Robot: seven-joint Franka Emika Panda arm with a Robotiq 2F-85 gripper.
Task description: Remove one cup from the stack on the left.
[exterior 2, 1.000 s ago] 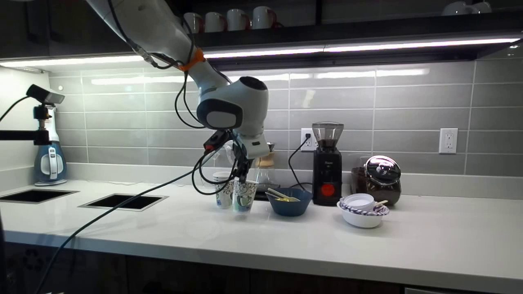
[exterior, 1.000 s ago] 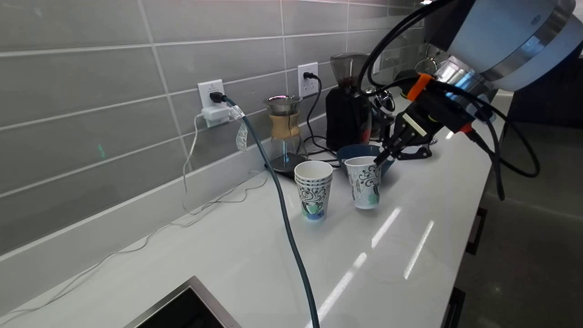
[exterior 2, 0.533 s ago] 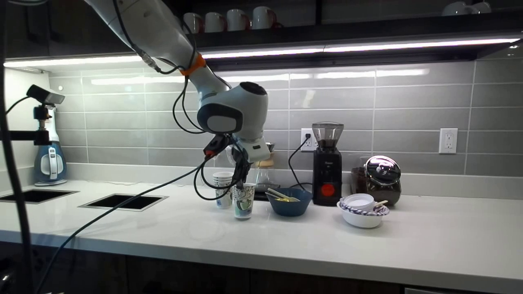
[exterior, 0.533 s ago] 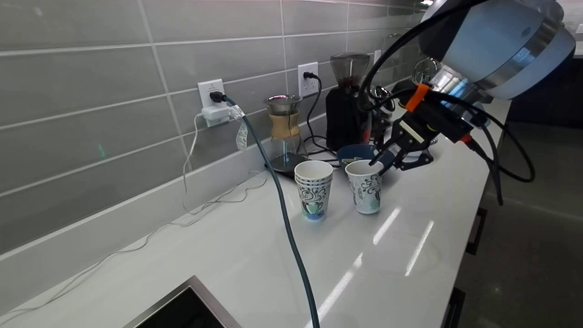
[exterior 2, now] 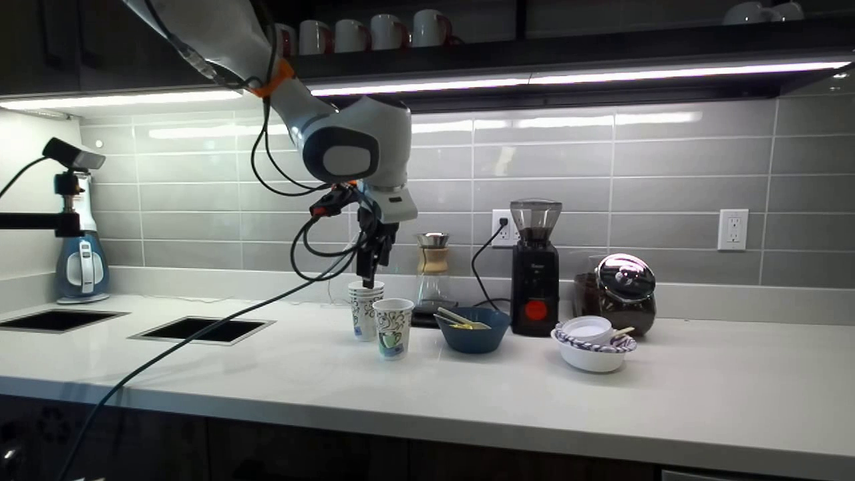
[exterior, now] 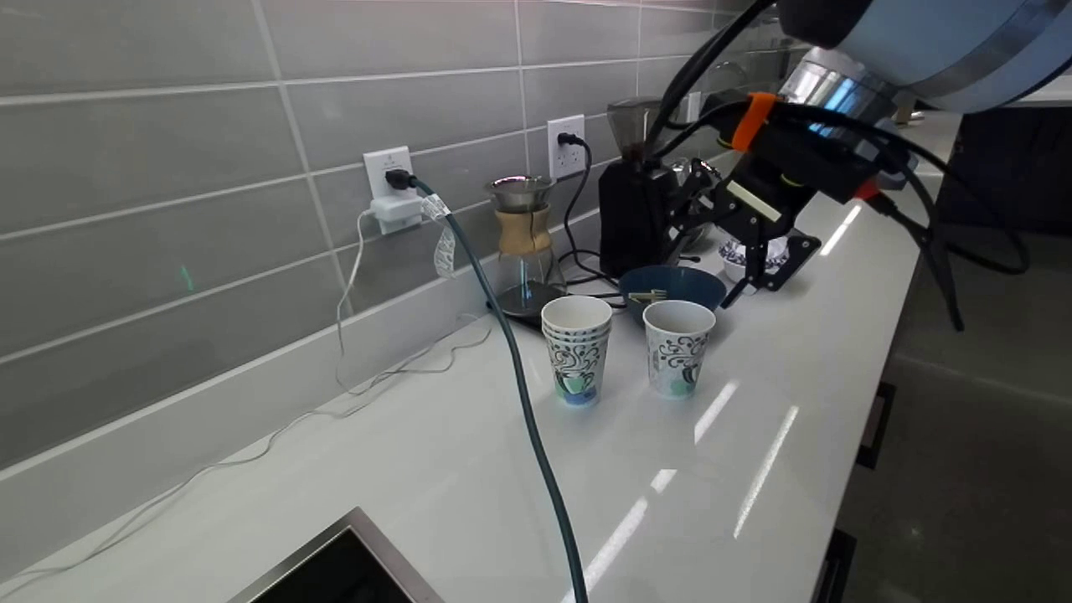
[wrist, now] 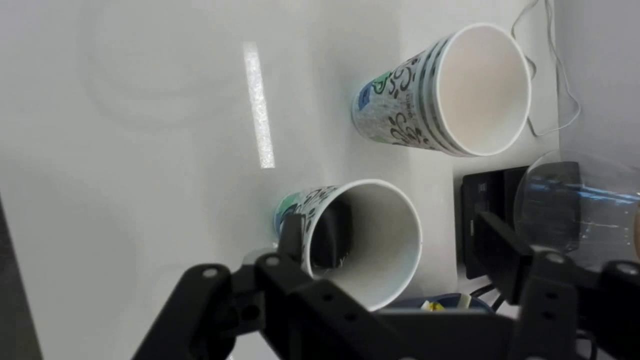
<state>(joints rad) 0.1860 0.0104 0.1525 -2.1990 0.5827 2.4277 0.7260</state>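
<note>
One white paper cup (exterior: 677, 360) with dark swirling print stands upright on the counter, apart from the stack (exterior: 578, 362) of matching nested cups beside it. In the wrist view the single cup (wrist: 387, 240) shows its mouth, and its bottom looks dark. The stack (wrist: 412, 102) appears farther up and right there. My gripper (exterior: 700, 281) hangs above and behind the single cup, its fingers spread wide with nothing held. From the wrist, the gripper (wrist: 392, 236) has one finger overlapping the cup's side and the other well off to the right.
A blue bowl (exterior 2: 474, 339) with utensils sits right behind the single cup. Nearby are a glass coffee maker (exterior: 525, 272), a black grinder (exterior 2: 534, 287) and a white bowl (exterior 2: 591, 361). A thick cord (exterior: 536, 435) crosses in front of the wall.
A second ago the gripper was shut on the single cup's rim, slightly above the counter. The cup came down onto the counter, the fingers opened, and the gripper rose away from it.
</note>
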